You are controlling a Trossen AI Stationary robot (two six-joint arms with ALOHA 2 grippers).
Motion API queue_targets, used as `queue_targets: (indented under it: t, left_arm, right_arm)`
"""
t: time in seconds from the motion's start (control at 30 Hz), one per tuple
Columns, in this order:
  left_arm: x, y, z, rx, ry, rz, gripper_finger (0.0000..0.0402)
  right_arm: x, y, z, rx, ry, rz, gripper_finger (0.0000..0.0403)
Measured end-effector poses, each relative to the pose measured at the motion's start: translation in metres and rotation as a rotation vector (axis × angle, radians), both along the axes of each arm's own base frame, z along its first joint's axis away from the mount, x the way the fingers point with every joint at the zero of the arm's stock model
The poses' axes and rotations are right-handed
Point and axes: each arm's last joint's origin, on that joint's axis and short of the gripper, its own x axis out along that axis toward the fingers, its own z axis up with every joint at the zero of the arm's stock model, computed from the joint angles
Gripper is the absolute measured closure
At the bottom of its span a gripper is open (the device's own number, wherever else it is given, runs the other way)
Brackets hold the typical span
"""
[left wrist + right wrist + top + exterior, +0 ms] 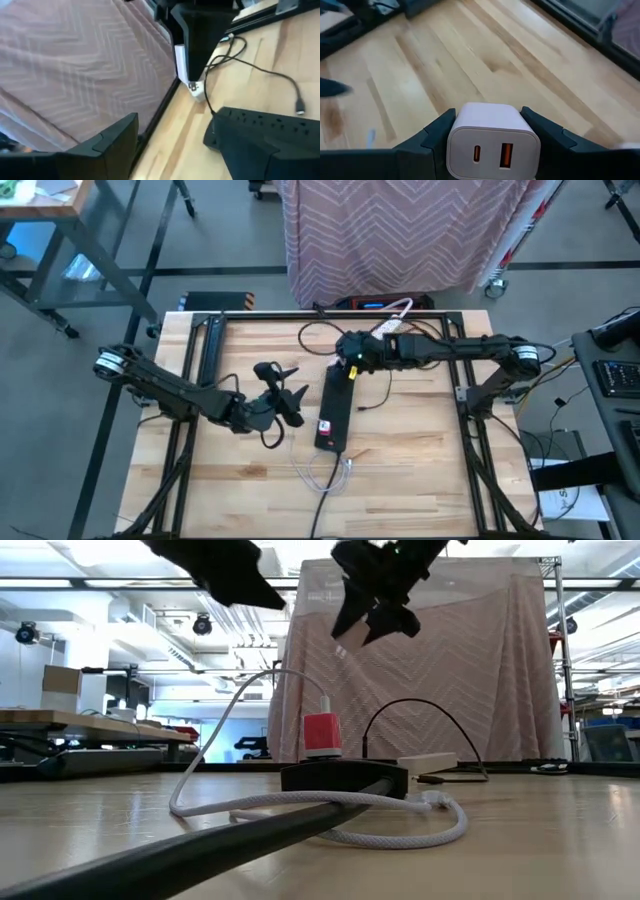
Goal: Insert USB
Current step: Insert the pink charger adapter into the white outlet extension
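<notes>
Nearest the front table edge lies a loop of white cable (322, 472), running up to a red plug (322, 734) seated at the near end of the black power strip (335, 408). The strip lies lengthwise at the table's centre. In the low view the cable coils on the wood just in front of the strip.

Beside the strip, on its left, the left gripper (285, 402) hangs above the table with its fingers spread apart and nothing between them. Its wrist view shows the two dark fingers (105, 145) empty, with the strip's socket row beyond them.

Farther back, over the far end of the strip, the right gripper (350, 360) is clamped on a white charger (493, 142). The right wrist view shows the charger squarely between the fingers, its two USB ports facing the camera and bare table (470, 60) beyond. A thin black cable (260, 70) with a free connector lies on the wood to the right of the strip.

Hazards from this state:
- No cable end is held. The left gripper must pick one up first; a poor grip on a limp cable could let the connector twist.
- The charger is held in the air, not braced. Insertion force could push it back or rotate it in the fingers.
- A connector presented at an angle, or to the wrong port, would jam.
- The loose white loop could snag an arm and drag the strip.
</notes>
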Motion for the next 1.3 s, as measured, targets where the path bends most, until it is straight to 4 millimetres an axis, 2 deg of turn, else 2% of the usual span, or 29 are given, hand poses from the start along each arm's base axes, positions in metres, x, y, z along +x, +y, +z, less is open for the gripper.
queue_targets:
  t: [0.23, 0.53, 0.77, 0.93, 1.3]
  left_arm:
    - [-0.015, 0.004, 0.005, -0.091, -0.011, -0.005, 0.015]
    - [-0.016, 0.005, 0.002, -0.12, -0.016, -0.018, 0.0159]
    - [-0.015, 0.007, 0.003, -0.139, -0.026, -0.027, 0.016]
    - [-0.015, 0.007, 0.003, -0.138, -0.027, -0.025, 0.0154]
    - [-0.015, 0.007, 0.002, -0.158, -0.021, -0.042, 0.0167]
  right_arm:
    - [-0.015, -0.038, -0.006, 0.046, 0.079, -0.081, 0.0223]
    - [-0.036, -0.078, -0.013, 0.072, 0.212, -0.185, 0.0223]
    - [-0.03, -0.102, -0.014, 0.1, 0.364, -0.193, 0.0223]
    - [-0.033, -0.119, -0.015, 0.125, 0.482, -0.195, 0.0223]
    - [-0.049, -0.169, -0.058, 0.227, 0.649, -0.166, 0.0223]
